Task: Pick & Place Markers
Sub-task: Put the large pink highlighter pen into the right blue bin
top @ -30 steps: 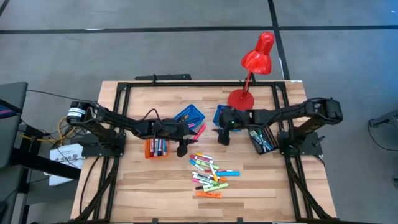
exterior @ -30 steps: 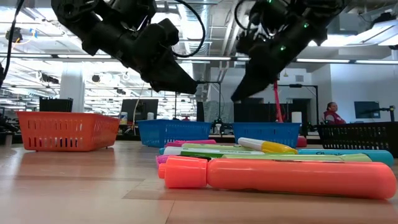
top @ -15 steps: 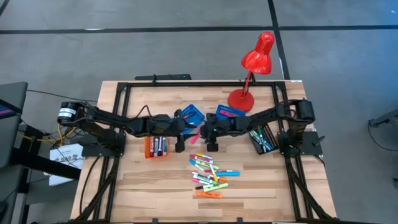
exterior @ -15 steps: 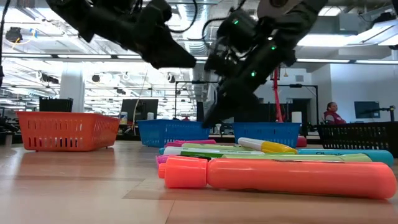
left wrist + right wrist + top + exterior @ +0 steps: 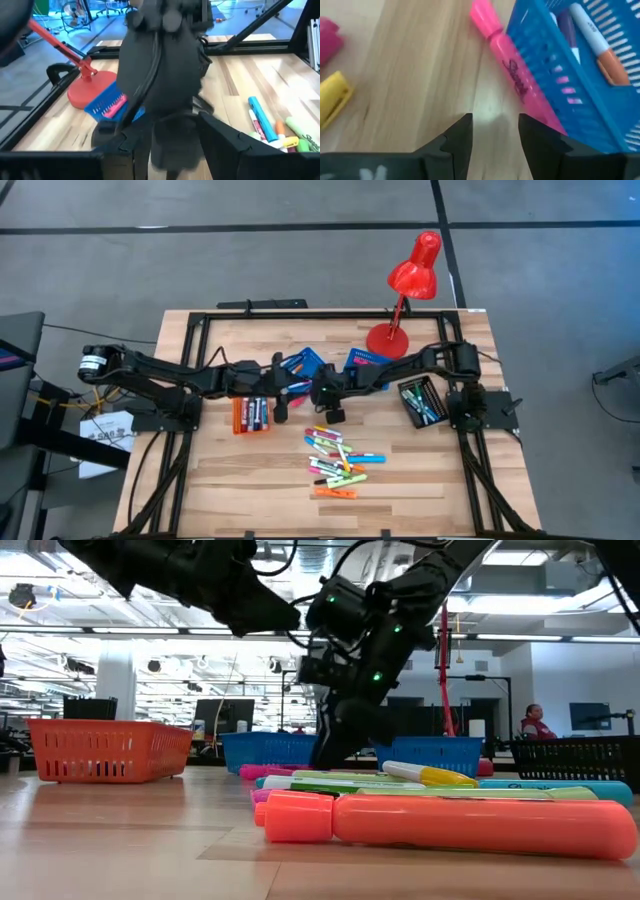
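Note:
Several bright markers [image 5: 335, 458] lie in a loose pile on the wooden table, toward its near side; in the low view the pile [image 5: 440, 810] fills the foreground. One pink marker [image 5: 509, 75] lies on the table alongside the wall of a blue tray [image 5: 580, 80]. My right gripper [image 5: 495, 127] is open and hangs low over bare wood just short of that pink marker; it reaches in from the table's right [image 5: 328, 408] and points down [image 5: 335, 740]. My left gripper [image 5: 175, 137] [image 5: 284, 402] is open, raised [image 5: 285, 625], just left of the right gripper.
An orange tray [image 5: 250, 415] with markers sits left of centre, two blue trays [image 5: 305, 365] [image 5: 368, 360] toward the far side, and a black tray [image 5: 420, 400] with markers at the right. A red desk lamp [image 5: 400, 300] stands at the far edge. A person [image 5: 535, 722] shows far behind.
My right gripper has swung from beside the lamp base toward the table's left and come down close to the table by the pink marker. My left gripper has drawn back a little toward the table's left and risen. The markers in the pile have stayed put, but the pink marker by the blue tray has shifted toward the table's left.

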Motion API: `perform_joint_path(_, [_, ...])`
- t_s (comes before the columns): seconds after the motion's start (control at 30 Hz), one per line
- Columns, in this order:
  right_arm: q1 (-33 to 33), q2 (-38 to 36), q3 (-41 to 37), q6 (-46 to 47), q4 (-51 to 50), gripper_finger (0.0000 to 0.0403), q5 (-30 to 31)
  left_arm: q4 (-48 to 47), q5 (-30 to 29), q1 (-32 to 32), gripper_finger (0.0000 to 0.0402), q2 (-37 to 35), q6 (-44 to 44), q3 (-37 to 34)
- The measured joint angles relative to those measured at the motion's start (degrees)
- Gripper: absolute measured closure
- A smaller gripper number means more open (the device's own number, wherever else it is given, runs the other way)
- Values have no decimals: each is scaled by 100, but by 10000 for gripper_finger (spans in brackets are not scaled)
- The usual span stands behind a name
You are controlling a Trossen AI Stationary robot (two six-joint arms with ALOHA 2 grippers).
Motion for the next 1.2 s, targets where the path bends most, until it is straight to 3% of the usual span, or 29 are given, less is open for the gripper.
perform_joint_path(0.57, [-298, 41, 2, -727, 299, 198, -18, -14, -2, 0, 247, -42, 11, -100])
perform_joint_path(0.9, [-570, 43, 2, -600, 299, 210, -1030, -1, -2, 0, 247, -42, 13, -100])
perform_joint_path(1.2, [-519, 54, -162, -510, 518, 226, -1043, 1, -2, 0, 247, -42, 13, -100])
